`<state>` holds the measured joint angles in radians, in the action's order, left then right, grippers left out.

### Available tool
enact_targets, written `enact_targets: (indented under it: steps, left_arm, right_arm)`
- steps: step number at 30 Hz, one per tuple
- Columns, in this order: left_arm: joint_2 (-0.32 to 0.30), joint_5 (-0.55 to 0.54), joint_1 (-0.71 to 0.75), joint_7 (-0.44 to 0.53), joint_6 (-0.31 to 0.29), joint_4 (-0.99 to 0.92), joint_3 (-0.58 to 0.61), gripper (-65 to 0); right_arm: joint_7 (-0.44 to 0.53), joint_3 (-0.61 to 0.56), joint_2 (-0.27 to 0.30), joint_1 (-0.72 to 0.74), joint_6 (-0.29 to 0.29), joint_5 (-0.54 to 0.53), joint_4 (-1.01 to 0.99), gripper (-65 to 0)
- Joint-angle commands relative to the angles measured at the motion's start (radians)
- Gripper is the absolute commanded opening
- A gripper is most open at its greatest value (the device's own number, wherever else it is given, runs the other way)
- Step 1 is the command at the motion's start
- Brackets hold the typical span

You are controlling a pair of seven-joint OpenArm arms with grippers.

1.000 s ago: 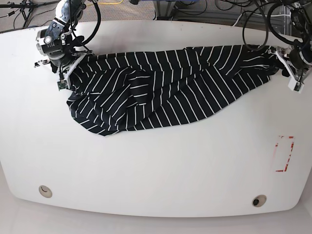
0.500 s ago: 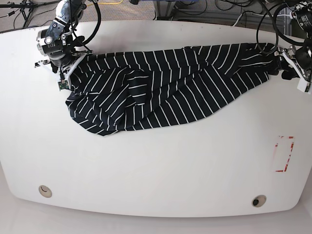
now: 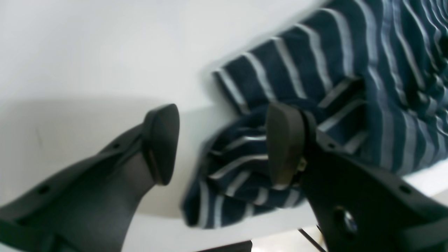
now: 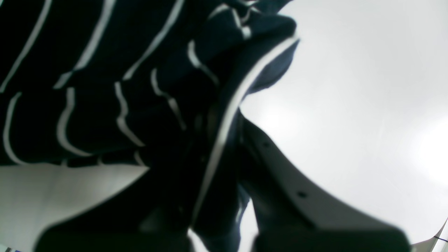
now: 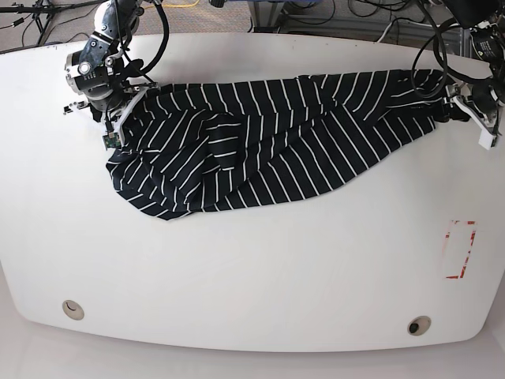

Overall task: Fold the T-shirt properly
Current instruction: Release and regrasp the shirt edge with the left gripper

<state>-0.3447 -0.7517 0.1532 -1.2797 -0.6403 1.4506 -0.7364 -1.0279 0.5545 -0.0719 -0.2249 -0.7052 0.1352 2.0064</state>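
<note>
While right jaws (image 4: 213, 140) pinch T-shirt (image 5: 268, 142) — left jaws (image 3: 224, 143) apart, unladen.

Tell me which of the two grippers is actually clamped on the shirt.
The right gripper, on the base view's left: its jaws are shut on the T-shirt. The left gripper stands open, cloth lying loose between its fingers.

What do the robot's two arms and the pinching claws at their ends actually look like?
Each claw has two dark grey plastic fingers with small round holes, tipped with rounded black pads. In the base view, the right arm's head is silver and black metal, the left arm's end has pale grey and white parts, and looping black cables run along both.
</note>
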Motion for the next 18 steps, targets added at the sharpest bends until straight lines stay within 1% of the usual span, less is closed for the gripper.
enact_targets:
  steps: [1,5,8,10,14,18]
  left_arm:
    - [-0.02,0.005,-0.039,0.01,-0.005,-0.032,0.011,-28.1]
    - [-0.02,0.01,-0.057,0.013,-0.005,-0.078,0.065,-28.2]
    - [-0.017,0.005,-0.071,0.045,-0.003,-0.098,0.11,-28.2]
    - [-0.001,0.011,-0.08,0.064,0.0,-0.098,0.143,-28.2]
    - [0.023,0.011,-0.096,0.068,0.0,-0.098,0.179,-28.3]
    - [0.025,0.004,-0.096,0.068,0.0,-0.098,0.228,-28.5]
  right_arm:
    - [0.014,0.0,0.007,0.008,0.007,-0.001,0.017,-65.0]
    - [0.014,0.0,0.007,0.008,0.007,-0.001,0.017,-65.0]
    - [0.014,0.0,0.007,0.008,0.007,-0.001,0.017,-65.0]
    - [0.014,0.0,0.007,0.008,0.007,-0.001,0.017,-65.0]
    - [0.014,0.0,0.007,0.008,0.007,-0.001,0.017,-65.0]
    - [0.014,0.0,0.007,0.008,0.007,-0.001,0.017,-65.0]
